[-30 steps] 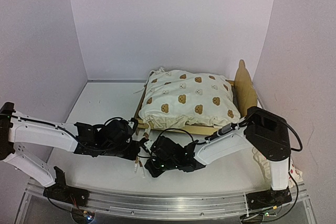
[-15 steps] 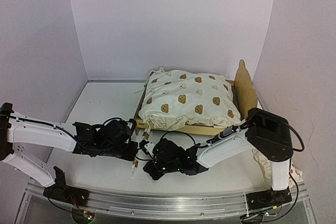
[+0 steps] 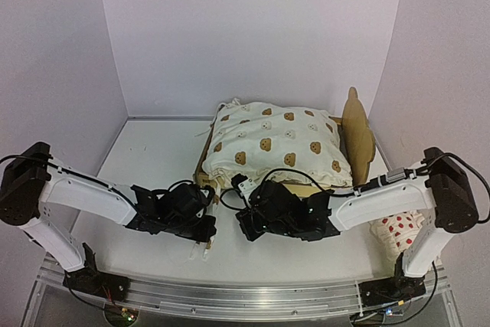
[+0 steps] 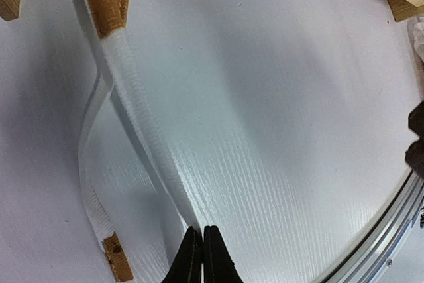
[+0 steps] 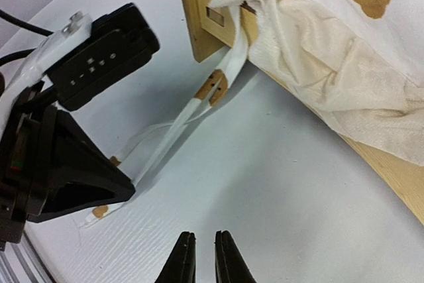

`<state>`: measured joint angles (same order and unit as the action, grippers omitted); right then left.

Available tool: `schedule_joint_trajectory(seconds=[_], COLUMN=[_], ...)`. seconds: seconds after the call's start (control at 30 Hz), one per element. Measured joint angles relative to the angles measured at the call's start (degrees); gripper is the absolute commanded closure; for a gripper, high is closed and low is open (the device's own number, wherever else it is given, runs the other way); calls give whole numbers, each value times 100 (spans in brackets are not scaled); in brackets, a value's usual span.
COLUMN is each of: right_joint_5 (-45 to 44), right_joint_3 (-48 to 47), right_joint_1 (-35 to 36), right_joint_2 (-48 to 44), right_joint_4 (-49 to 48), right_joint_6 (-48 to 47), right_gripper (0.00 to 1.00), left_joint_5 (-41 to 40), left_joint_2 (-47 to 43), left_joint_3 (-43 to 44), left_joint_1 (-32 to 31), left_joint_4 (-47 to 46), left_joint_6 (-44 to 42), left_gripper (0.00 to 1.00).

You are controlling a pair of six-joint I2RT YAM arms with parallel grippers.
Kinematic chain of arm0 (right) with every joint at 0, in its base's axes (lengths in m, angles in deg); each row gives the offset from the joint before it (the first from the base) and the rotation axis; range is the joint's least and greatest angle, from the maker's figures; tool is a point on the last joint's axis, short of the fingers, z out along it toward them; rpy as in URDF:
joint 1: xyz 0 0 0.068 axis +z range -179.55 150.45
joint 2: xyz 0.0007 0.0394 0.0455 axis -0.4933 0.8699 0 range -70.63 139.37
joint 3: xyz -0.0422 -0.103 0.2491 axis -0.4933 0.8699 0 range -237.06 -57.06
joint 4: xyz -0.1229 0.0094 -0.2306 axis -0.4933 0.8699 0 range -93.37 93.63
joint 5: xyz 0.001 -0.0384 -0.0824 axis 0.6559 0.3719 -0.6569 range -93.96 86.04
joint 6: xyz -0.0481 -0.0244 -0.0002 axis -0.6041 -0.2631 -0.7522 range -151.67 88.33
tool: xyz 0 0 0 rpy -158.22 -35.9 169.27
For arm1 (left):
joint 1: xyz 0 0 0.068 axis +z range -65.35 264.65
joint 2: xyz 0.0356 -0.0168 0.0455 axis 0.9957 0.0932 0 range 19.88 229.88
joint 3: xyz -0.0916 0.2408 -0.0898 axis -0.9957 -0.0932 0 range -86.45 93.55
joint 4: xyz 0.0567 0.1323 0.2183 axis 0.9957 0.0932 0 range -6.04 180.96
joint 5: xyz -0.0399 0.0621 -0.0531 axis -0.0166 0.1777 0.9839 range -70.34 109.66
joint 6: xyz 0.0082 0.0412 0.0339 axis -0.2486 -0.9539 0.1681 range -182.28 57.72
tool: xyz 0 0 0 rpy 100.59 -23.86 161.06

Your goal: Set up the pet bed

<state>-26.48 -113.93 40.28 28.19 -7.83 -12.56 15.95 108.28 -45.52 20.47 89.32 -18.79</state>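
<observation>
Left wrist view: my left gripper (image 4: 201, 231) is pinched shut on a white tie (image 4: 136, 97) that slants across the counter (image 4: 278, 111). My right gripper (image 5: 204, 238) hovers just above the counter, jaws only narrowly apart and holding nothing. From above, the pet bed (image 3: 357, 132) sits at the back right of the counter, headboard upright toward the right wall, with the bear-print cushion (image 3: 276, 147) lying on it. Both my grippers are low near its front left corner.
</observation>
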Motion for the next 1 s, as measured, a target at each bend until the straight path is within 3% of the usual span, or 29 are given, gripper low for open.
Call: schedule_joint_trajectory(seconds=[0.07, 0.2, 0.37, 0.63, 1.0], right_joint_5=[-1, 59, 197, 398, 475], right_joint_3=[-1, -67, -427, -887, -969], right_joint_1=[-96, -266, -384, -395, -397], right_joint_2=[0, 27, 159, 388, 437], right_joint_4=[72, 221, 286, 330, 456], right_joint_6=[21, 63, 92, 110, 111], right_gripper=[85, 84, 84, 83, 82], left_joint_5=[116, 406, 391, -77, -53], left_joint_2=[88, 102, -276, -1192, -721], left_joint_3=[0, 66, 192, 217, 117], left_joint_1=[-1, -19, -43, -44, -59], left_joint_4=[-62, -60, 380, 1519, 2007], left_joint_6=[-19, -109, -241, -272, -290], left_gripper=[71, 52, 42, 43, 53])
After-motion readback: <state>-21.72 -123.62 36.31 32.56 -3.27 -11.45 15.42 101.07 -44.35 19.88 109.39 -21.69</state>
